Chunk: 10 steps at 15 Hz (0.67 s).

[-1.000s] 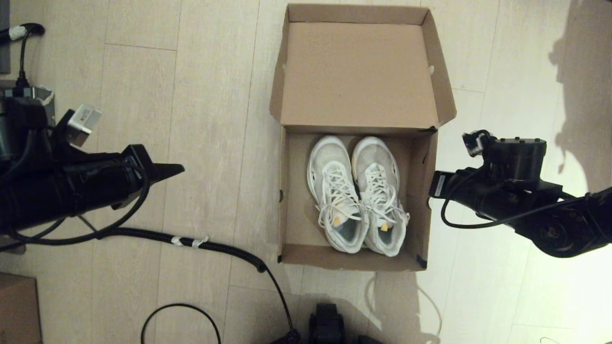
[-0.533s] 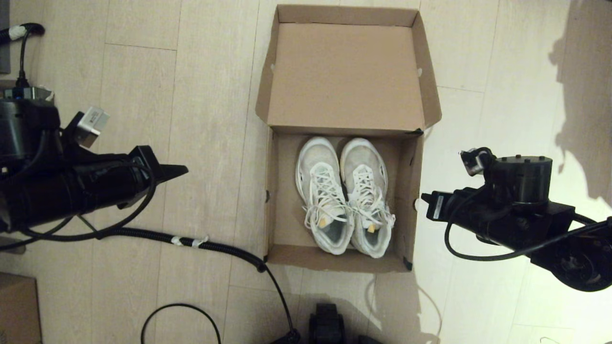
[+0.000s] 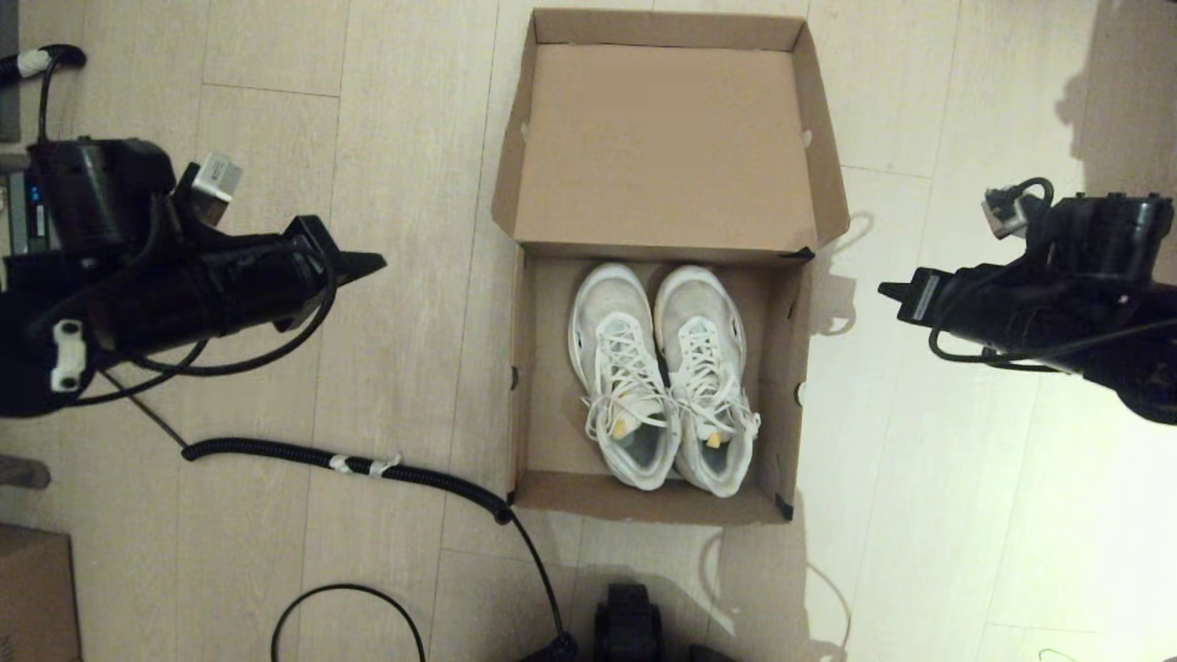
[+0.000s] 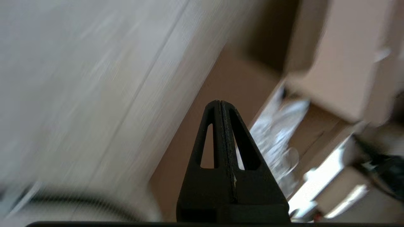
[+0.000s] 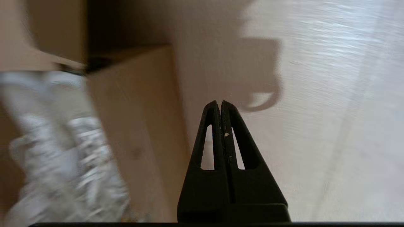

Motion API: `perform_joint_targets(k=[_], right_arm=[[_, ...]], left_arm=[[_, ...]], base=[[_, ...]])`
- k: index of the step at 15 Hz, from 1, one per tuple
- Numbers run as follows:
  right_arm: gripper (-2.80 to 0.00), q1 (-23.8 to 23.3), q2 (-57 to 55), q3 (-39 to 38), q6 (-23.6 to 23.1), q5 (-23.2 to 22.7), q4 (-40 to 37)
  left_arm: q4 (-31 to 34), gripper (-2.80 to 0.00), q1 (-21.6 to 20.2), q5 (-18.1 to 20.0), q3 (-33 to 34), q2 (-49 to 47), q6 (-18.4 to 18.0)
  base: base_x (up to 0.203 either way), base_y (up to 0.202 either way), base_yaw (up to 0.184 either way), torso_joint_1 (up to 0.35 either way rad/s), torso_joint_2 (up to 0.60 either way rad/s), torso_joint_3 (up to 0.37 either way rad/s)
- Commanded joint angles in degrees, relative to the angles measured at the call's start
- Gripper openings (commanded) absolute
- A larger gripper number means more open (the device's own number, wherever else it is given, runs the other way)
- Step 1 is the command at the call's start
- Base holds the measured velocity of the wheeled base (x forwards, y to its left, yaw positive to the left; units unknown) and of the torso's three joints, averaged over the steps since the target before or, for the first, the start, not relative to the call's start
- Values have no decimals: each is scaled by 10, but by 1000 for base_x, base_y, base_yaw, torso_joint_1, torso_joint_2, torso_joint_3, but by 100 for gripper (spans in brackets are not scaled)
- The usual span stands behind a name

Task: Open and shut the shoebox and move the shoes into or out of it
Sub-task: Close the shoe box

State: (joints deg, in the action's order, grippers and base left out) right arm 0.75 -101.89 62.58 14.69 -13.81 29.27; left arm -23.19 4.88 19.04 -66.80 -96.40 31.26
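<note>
The shoebox (image 3: 789, 368) sat on the floor (image 3: 414, 184) with its lid (image 3: 667, 138) flung back flat, and the shoes (image 3: 660, 372) lay side by side inside it. The left gripper (image 3: 372, 264) hung over the floor well to the box's left — fingers pressed together, holding nothing. The right gripper (image 3: 887, 291) hung near the box's right wall, likewise closed and empty.

arms: black, cabled | pincers: black, tapered, slotted | tags: white
</note>
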Motion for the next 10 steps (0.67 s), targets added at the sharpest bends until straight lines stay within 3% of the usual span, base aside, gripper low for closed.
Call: perform_joint_targets(k=[1, 2, 4, 6, 10], right_arm=[[-280, -23, -20, 65, 2, -117, -55], [-280, -31, -40, 102, 4, -159, -70], [-280, -38, -93, 186, 28, -183, -83], [-280, -42, -150, 260, 81, -178, -86], [-280, -43, -205, 340, 227, -164, -84]], left_arm=[[-20, -280, 6, 31, -69, -86, 21], [-38, -280, 10, 54, -104, -117, 39], [-78, -280, 20, 87, -178, -172, 77], [-94, -280, 38, 96, -245, -220, 92], [-138, -280, 67, 100, -272, -259, 117]], base=[[0, 0, 0, 0, 0, 0], [0, 0, 0, 0, 0, 0], [0, 0, 0, 0, 0, 0], [0, 0, 0, 0, 0, 0], [0, 0, 0, 0, 0, 0]])
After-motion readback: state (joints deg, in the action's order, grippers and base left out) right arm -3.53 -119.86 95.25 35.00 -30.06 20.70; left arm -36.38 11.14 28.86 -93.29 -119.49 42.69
